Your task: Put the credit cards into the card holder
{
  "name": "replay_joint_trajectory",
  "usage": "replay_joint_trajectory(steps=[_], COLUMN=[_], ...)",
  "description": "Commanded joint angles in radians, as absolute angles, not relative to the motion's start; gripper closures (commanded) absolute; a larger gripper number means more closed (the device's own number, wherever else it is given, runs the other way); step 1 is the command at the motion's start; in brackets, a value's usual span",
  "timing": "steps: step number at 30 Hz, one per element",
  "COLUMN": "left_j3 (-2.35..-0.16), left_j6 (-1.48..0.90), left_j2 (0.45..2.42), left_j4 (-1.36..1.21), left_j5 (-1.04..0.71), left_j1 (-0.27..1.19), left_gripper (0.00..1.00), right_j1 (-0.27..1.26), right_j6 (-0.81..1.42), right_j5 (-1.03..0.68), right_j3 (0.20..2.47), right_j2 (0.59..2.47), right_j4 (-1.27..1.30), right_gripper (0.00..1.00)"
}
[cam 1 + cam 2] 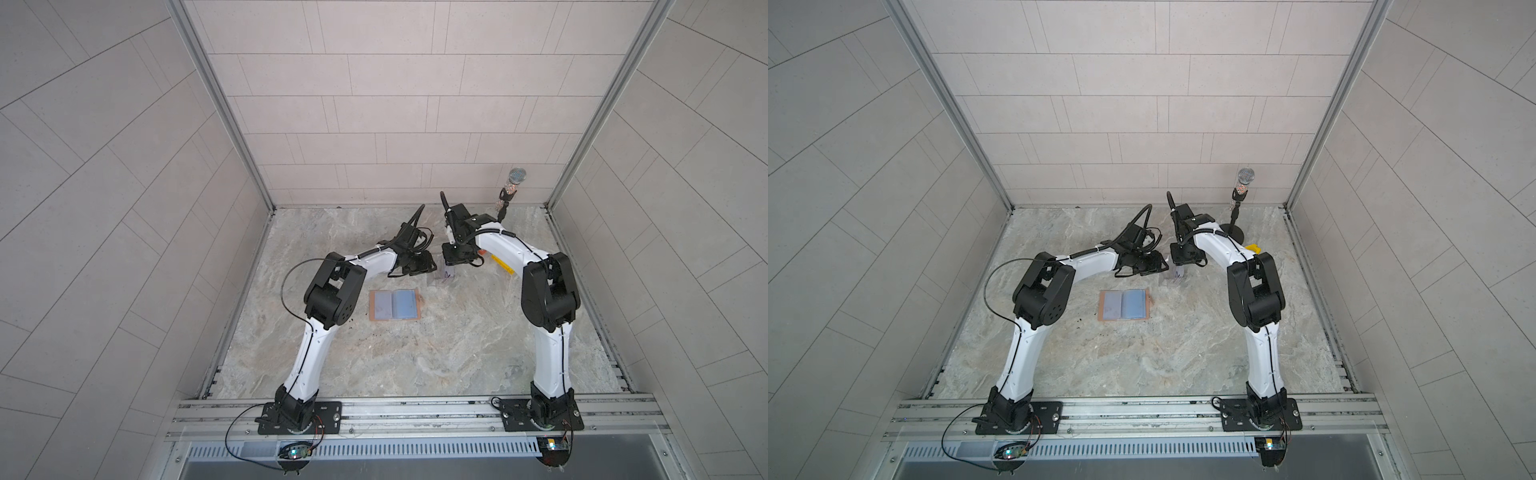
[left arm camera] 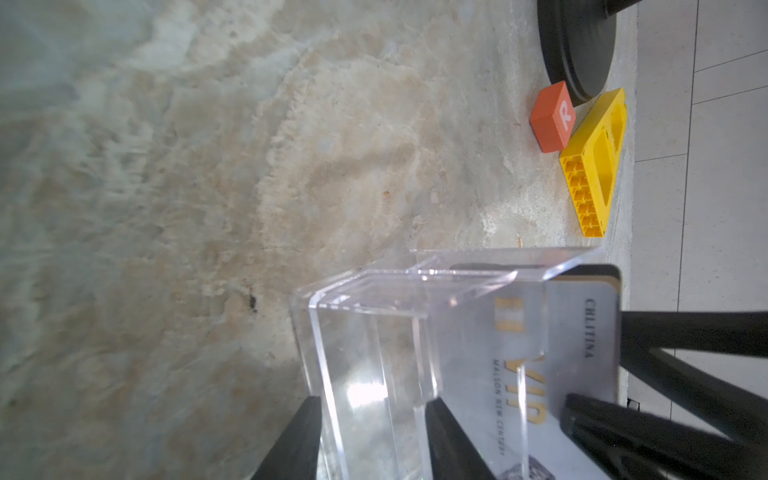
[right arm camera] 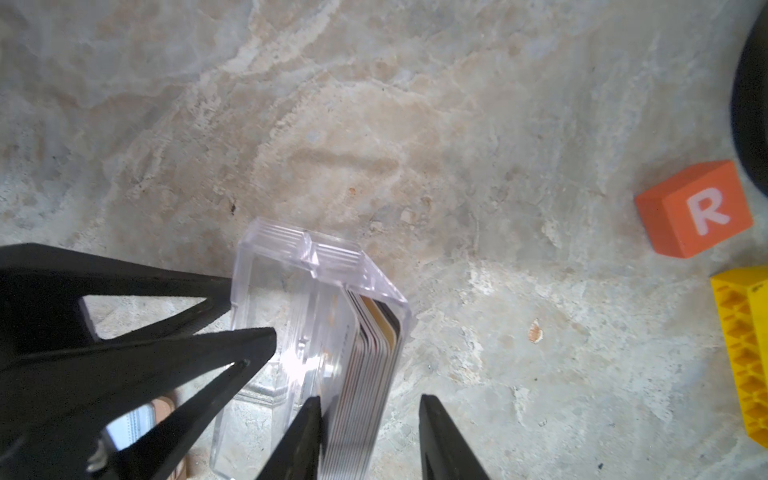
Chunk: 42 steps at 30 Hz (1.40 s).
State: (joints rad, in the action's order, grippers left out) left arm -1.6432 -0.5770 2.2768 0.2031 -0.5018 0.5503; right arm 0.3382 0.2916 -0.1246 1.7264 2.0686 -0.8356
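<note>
Big marble table (image 1: pixel 415 365) inside a tiled booth, and two white and black arms reach in from the near rail to meet toward the back. The left arm (image 1: pixel 316 332) ends at the left gripper (image 2: pixel 372 402), which is about half closed. It's pinching the empty half of a clear box (image 3: pixel 291 316), one finger against the outside wall and the other inside. The right arm (image 1: pixel 548 349) comes down on the same box. The right gripper (image 3: pixel 370 398) is open around the stack of cards (image 3: pixel 370 374), with one finger right up against the stack and the other standing clear of the box wall, so it isn't holding anything. A microphone stand (image 1: pixel 508 195) is at the back right, just behind the right arm. The card holder (image 1: pixel 395 305) lies flat and open near the middle of the table, closer to the rail than the box and apart from it, with neither gripper touching it. Its two inside panels look pale lilac and bluish, and I can't tell from up there if those are cards. The rest of the cards stand on edge, packed against one side of the box, the front one silver with gold lettering. Off to the side by the stand's base there's a yellow block (image 2: pixel 594 166), and just beside it a little orange tile (image 3: pixel 698 208) marked R.
</note>
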Motion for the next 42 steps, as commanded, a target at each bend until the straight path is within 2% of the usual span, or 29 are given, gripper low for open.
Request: replay_joint_trajectory(steps=[1, 15, 25, 42], left_j3=[-1.596, -1.594, -1.591, -1.592], left_j6=[-0.569, -0.571, -0.57, -0.564], left_j2=[2.303, 2.303, 2.304, 2.299], left_j4=[0.304, 0.3, 0.301, 0.31], left_j5=[-0.437, -0.437, -0.436, -0.429], left_j1=[0.53, 0.53, 0.53, 0.528], left_gripper=[0.56, 0.56, 0.56, 0.56], right_j1=[0.339, 0.337, 0.337, 0.331], right_j6=[0.308, 0.321, 0.314, 0.308], right_j5=[-0.133, -0.111, -0.068, -0.052], right_j3=[1.719, 1.726, 1.732, 1.742], right_j2=[2.087, 2.123, 2.08, 2.034], right_j4=[-0.828, -0.823, -0.851, -0.871], right_gripper=[0.6, 0.62, 0.68, 0.7])
